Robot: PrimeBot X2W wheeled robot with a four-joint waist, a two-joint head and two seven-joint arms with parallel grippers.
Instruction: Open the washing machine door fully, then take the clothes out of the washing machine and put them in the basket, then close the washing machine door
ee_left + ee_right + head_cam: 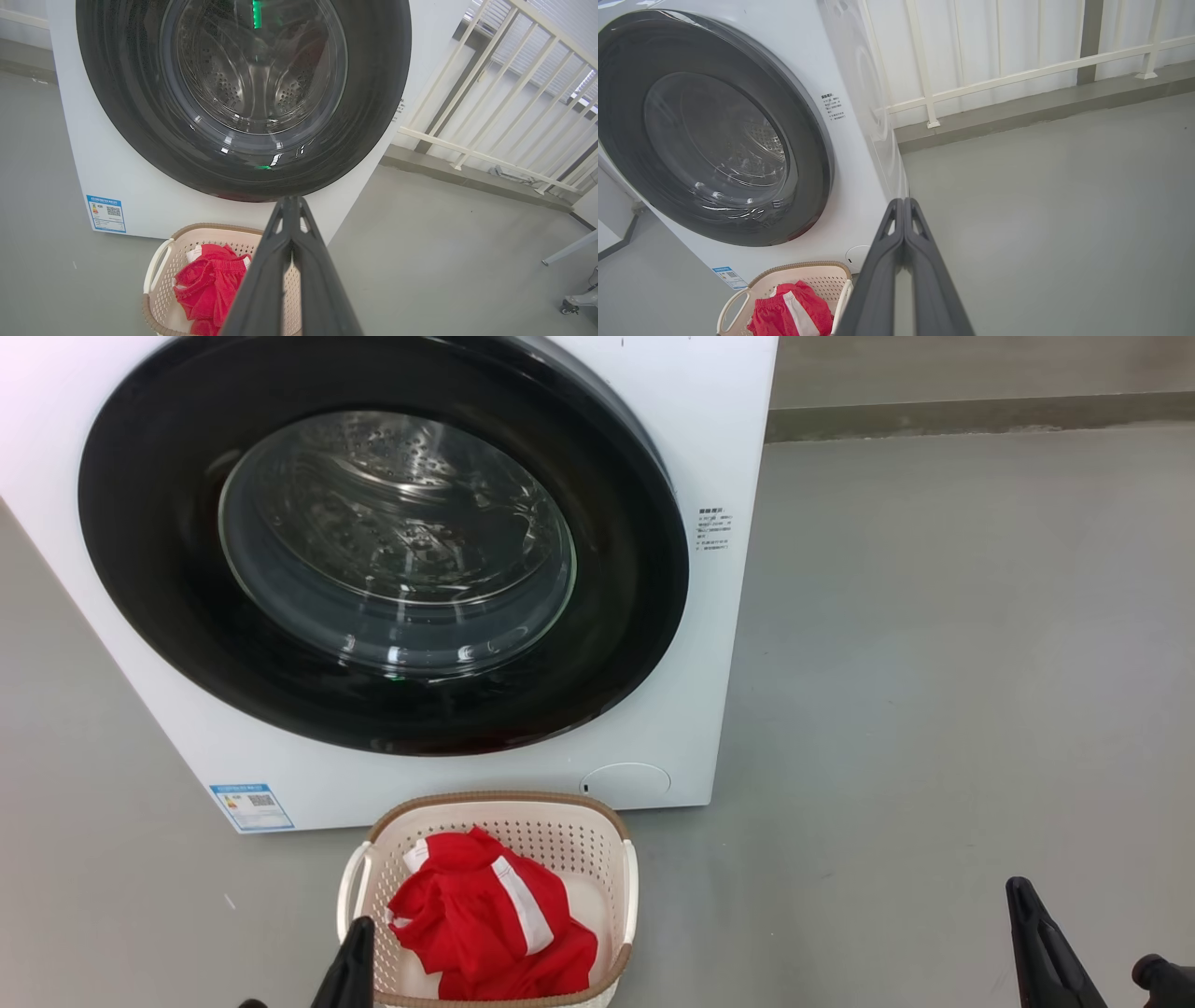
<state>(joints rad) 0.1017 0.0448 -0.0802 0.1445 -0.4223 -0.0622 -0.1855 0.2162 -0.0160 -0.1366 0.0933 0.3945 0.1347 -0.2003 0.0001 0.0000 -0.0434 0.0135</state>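
Note:
The white washing machine stands on the floor, and its black-rimmed door lies flat against its front. Through the glass the steel drum shows no fabric. The red clothes with white bands lie heaped in the cream basket, which sits on the floor just before the machine. My left gripper is shut, hanging above the basket's near left corner with nothing in it. My right gripper is shut too, off to the right over bare floor.
A small blue label marks the machine's lower left corner. A white railing and a low kerb run behind and to the right of the machine. Grey floor spreads open on the right.

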